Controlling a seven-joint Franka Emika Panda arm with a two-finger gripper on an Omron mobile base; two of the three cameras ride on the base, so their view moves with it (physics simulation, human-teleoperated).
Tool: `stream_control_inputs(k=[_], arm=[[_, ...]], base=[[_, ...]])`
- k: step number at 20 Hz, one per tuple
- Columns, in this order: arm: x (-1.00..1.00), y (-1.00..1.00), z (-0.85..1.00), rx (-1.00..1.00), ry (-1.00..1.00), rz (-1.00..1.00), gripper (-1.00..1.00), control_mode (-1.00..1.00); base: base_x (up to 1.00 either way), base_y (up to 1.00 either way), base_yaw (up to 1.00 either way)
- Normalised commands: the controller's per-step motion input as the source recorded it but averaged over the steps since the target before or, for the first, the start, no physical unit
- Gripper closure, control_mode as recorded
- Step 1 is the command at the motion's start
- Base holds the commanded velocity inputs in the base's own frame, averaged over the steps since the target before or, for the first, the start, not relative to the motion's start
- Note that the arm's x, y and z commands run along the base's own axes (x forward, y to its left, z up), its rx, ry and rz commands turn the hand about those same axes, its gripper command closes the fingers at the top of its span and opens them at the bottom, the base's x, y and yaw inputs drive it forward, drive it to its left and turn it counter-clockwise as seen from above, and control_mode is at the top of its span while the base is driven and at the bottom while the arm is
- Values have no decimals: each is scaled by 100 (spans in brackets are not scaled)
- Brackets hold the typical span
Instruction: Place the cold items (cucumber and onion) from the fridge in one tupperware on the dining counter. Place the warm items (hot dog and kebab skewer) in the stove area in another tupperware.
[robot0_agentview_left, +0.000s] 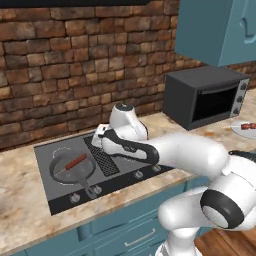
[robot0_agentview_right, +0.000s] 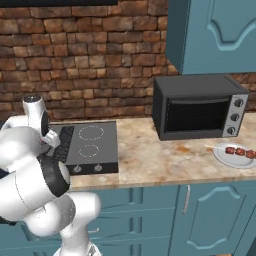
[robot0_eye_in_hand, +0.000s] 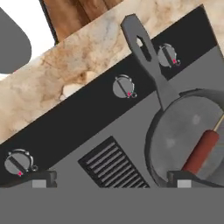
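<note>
On the stove area's dark cooktop (robot0_agentview_left: 125, 172) sits a grey frying pan (robot0_agentview_left: 70, 170) holding the red-brown hot dog (robot0_agentview_left: 76, 162). My gripper (robot0_agentview_left: 99, 141) hangs open just right of the pan, over the cooktop's grille. In the hand view the pan (robot0_eye_in_hand: 175, 135) and hot dog (robot0_eye_in_hand: 200, 151) lie at the right, near the right fingertip (robot0_eye_in_hand: 183, 180), and my gripper (robot0_eye_in_hand: 113, 181) is wide open with nothing between its tips. The kebab skewer (robot0_agentview_right: 241, 151) rests on a white plate (robot0_agentview_right: 222, 155) on the counter, right of the microwave.
A black microwave (robot0_agentview_right: 197, 107) stands on the beige counter (robot0_agentview_right: 150, 160) between cooktop (robot0_agentview_right: 87, 142) and plate. The brick wall rises behind, with a teal upper cabinet (robot0_agentview_right: 215, 35) above the microwave. The pan handle (robot0_eye_in_hand: 144, 52) points toward the cooktop knobs (robot0_eye_in_hand: 124, 86).
</note>
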Motion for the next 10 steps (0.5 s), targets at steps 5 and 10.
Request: stream_control_inputs(k=[5, 10], arm=[[50, 100, -46, -4, 11, -5, -100, -100], [25, 100, -40, -4, 0, -13, -100, -100]], base=[[0, 0, 0], [0, 0, 0]])
